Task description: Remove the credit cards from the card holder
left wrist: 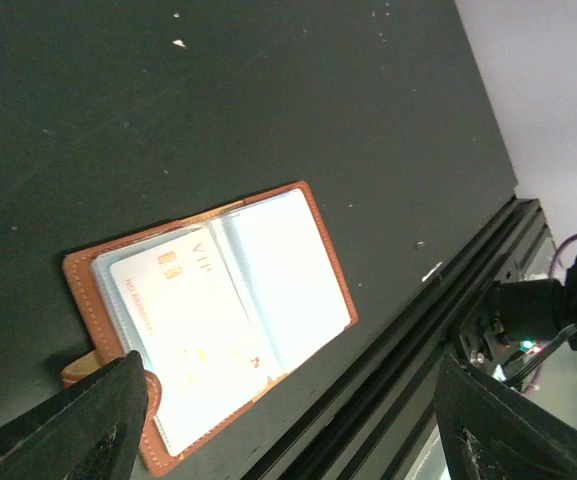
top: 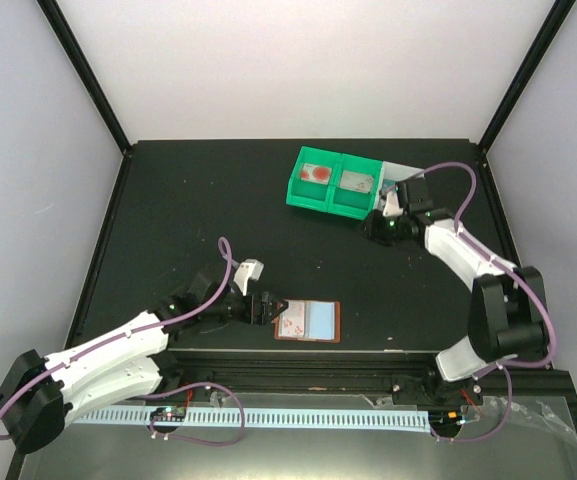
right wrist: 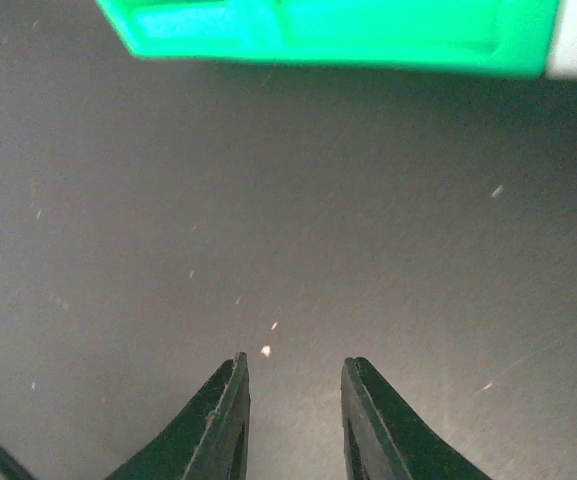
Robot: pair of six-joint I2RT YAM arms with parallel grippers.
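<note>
Lying open near the table's [top: 198,220] edge, the card holder [top: 308,321] was faced by the wide, empty left gripper [top: 271,308], seemingly to reach its credit cards [left wrist: 183,300], while the right gripper [right wrist: 293,375] was moving swiftly, narrowly parted and empty, by the green bin [right wrist: 328,35].

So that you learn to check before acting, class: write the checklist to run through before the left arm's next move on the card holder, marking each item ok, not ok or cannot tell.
1. The card holder lies open on the table: ok.
2. A card shows in one pocket, ready to pull: ok.
3. The left gripper is open, nothing held: ok.
4. Its fingers are on that card: not ok; they stand either side of the holder's near end.
5. The other pocket holds a card: cannot tell, glare.
6. The right gripper is out of the way by the green bin, empty: ok.
</note>
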